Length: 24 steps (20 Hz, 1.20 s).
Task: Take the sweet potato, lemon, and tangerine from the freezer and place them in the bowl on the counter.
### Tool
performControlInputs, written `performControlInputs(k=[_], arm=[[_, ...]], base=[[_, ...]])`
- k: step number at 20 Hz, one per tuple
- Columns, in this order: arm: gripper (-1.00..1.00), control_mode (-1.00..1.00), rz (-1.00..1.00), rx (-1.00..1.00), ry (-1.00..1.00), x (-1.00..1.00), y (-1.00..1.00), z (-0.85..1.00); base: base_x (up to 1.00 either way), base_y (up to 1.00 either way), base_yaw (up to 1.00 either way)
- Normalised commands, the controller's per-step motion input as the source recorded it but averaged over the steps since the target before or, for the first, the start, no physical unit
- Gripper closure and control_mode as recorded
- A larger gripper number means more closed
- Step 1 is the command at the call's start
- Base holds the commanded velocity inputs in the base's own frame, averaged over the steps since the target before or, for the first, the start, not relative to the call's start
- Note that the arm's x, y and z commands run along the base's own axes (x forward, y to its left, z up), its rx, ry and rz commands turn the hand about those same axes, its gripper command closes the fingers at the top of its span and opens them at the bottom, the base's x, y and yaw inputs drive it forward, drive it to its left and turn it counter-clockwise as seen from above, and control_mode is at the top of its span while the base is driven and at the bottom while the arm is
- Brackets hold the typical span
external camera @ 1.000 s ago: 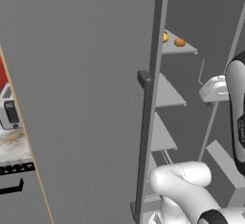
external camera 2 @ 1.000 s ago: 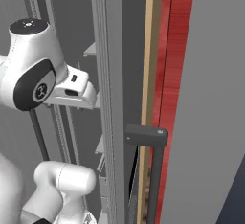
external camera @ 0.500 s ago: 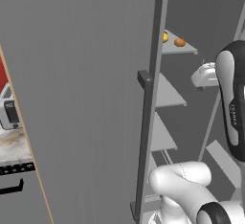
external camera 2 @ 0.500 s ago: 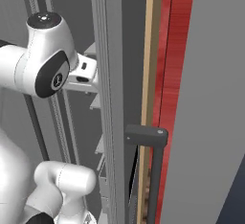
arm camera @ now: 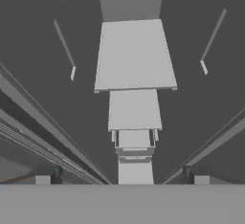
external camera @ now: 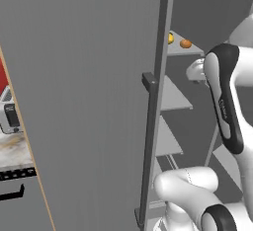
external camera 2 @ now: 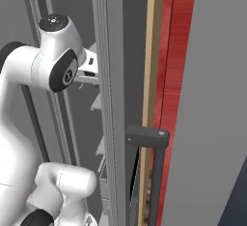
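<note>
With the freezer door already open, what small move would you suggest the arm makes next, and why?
Probably raise the hand toward the top shelf. In the left base view the lemon and tangerine sit there, above the arm's wrist, while the hand view looks down over bare lower shelves of the freezer. The tool's jaws are wide open with nothing between them, so it looks ready to approach a fruit.

Base views flanking freezer [external camera: 99, 77]; hand view inside.

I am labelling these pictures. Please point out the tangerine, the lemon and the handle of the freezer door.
tangerine [external camera: 186, 43]: left base view, middle of the orange ball on the top shelf.
lemon [external camera: 170, 38]: left base view, its yellow edge beside the door.
freezer handle [external camera: 149, 141]: left base view, mid bar.
</note>
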Motion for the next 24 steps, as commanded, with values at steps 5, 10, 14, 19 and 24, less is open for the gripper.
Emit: performControlInputs(k=[5, 10, 14, 19, 24], arm=[[-1.00, -1.00, -0.07, 0.00, 0.00, 0.66, -0.14, 0.07], [-1.00, -1.00, -0.02, 0.01, 0.00, 0.61, -0.38, 0.06], [-1.00, -1.00, 0.00, 0.03, 0.00, 0.60, -0.32, 0.00], [-1.00, -1.00, 0.00, 0.00, 0.00, 0.65, -0.03, 0.00], [-1.00, -1.00, 0.00, 0.00, 0.00, 0.67, 0.00, 0.00]], base=[[0.00, 0.00, 0.00], [0.00, 0.00, 0.00], [0.00, 0.00, 0.00], [0.00, 0.00, 0.00], [0.00, 0.00, 0.00]])
